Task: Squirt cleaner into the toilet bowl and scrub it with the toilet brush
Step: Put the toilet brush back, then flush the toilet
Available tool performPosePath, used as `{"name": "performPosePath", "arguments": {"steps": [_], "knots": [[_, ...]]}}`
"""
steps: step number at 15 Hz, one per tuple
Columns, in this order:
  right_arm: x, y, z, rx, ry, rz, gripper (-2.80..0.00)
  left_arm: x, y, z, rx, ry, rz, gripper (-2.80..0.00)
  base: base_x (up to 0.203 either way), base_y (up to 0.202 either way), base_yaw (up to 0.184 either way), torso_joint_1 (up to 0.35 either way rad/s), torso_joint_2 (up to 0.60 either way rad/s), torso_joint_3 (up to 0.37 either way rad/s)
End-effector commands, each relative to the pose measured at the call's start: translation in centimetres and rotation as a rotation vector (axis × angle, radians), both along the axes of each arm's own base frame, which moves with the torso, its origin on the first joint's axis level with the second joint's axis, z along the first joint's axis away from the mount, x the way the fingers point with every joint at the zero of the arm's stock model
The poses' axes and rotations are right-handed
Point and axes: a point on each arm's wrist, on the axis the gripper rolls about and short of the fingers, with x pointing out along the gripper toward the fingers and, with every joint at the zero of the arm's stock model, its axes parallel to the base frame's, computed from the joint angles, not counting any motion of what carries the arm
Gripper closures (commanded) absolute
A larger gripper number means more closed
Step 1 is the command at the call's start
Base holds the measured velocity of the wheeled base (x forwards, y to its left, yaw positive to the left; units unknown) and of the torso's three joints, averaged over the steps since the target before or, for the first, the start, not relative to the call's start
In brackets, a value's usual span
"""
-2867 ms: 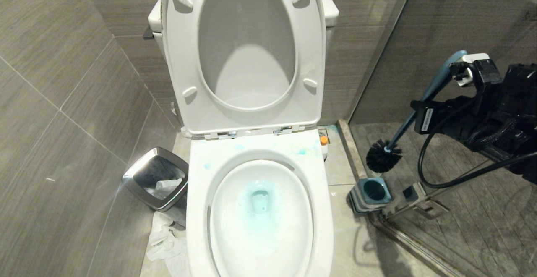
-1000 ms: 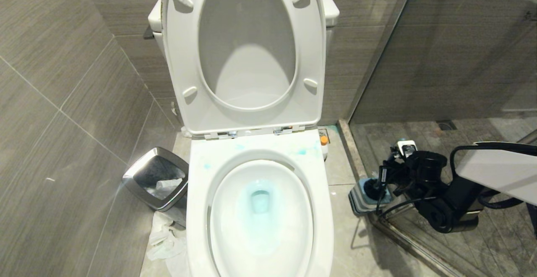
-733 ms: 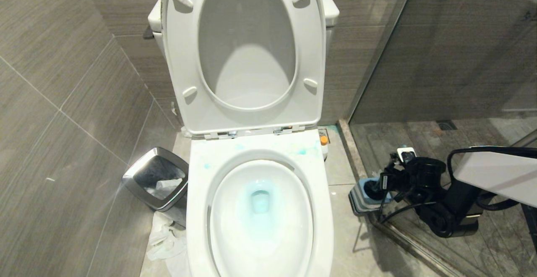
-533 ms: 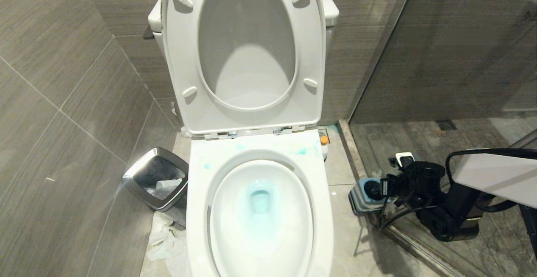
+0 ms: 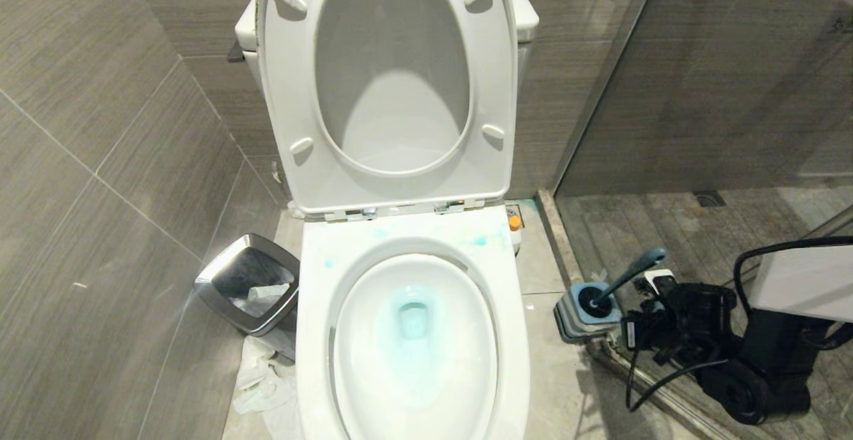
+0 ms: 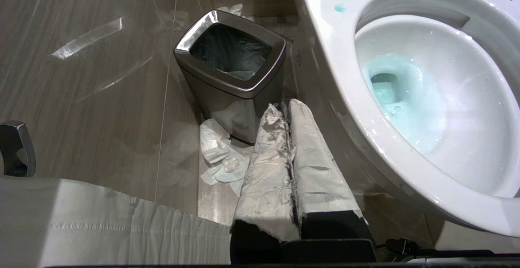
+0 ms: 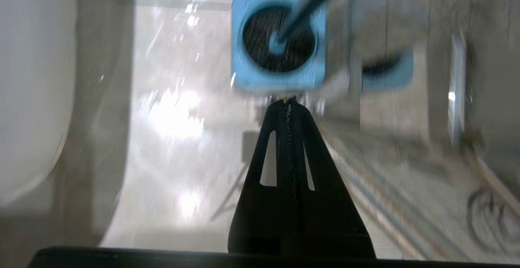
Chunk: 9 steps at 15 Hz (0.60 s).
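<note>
A glossy white ceramic toilet bowl (image 5: 413,333) fills the middle of the head view, its smooth white plastic seat and lid (image 5: 390,87) tipped upright against the cistern. Pale turquoise liquid pools at the bottom of the bowl, and small turquoise smears dot the flat rim behind it.

On the floor to the right of the bowl stands the toilet brush (image 5: 623,280): a slim dark blue plastic handle leaning away from the toilet, its black bristle head seated in a square light blue and grey holder (image 5: 586,310). The right gripper (image 7: 289,102), black and wedge-shaped, sits low just beside the holder, on the side away from the toilet. Its two fingers (image 7: 302,166) are pressed flat together with nothing between them, and the tips point at the holder's near edge without clearly touching it. The handle rises free of the gripper.

A small white plastic bottle of cleaner with an orange cap (image 5: 514,227) stands on the floor behind the bowl's right rear corner, well apart from both grippers.

The left gripper (image 6: 286,107) hangs low beside the bowl's left flank, its fingers (image 6: 268,166) wrapped in rough white paper and closed against each other, holding nothing. Just beyond them is a square brushed-steel bin with a black liner (image 6: 231,69), with crumpled white tissue (image 6: 221,154) on the grey stone-look floor tiles (image 6: 101,97).
</note>
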Motion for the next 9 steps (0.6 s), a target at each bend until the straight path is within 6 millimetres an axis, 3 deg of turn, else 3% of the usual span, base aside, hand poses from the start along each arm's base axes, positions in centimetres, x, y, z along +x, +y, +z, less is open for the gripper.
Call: {"name": "performPosePath", "arguments": {"steps": [1,4,9], "knots": [[-4.2,0.2,2.1,0.008,-0.001,0.028,0.0,0.0,0.0,0.0,0.0,0.001,0.001,0.0,0.0,0.0,0.0,0.0,0.0,0.0],[-8.4,0.3,6.0,0.006,-0.124,0.075,0.0,0.0,0.0,0.0,0.0,0.001,0.001,0.0,0.0,0.0,0.0,0.0,0.0,0.0],[-11.8,0.4,14.2,-0.085,-0.49,0.148,0.0,0.0,0.0,0.0,0.0,0.001,0.001,0.0,0.0,0.0,0.0,0.0,0.0,0.0]]}}
